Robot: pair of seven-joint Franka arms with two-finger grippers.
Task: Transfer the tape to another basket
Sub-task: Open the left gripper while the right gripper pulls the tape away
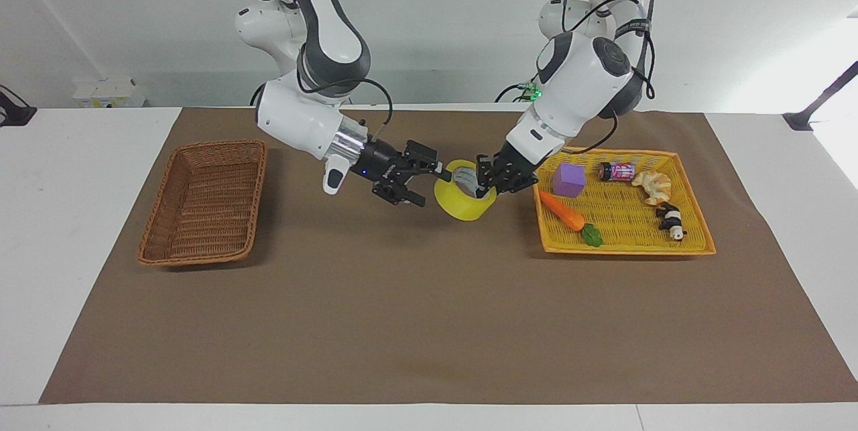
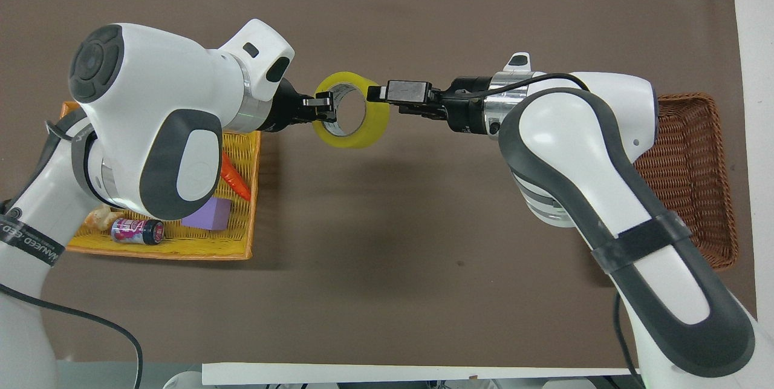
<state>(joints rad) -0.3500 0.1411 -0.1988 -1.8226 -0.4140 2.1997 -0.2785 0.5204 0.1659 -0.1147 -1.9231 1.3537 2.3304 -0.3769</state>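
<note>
Your brown mat [image 1: 429,324] carries the dark-brown wicker basket [image 1: 201,203] at the right arm's end and the yellow woven tray [image 1: 694,243] at the left arm's end, too far apart for one arm, so a hand-over looks set up over the mat's middle. The left gripper [image 1: 484,179] is clamped on the rim of the yellow tape roll [image 1: 461,204], holding it tilted in the air. That offers the free side to your right gripper [image 1: 429,183], whose spread-wide fingers straddle the rim and grip nothing yet.
</note>
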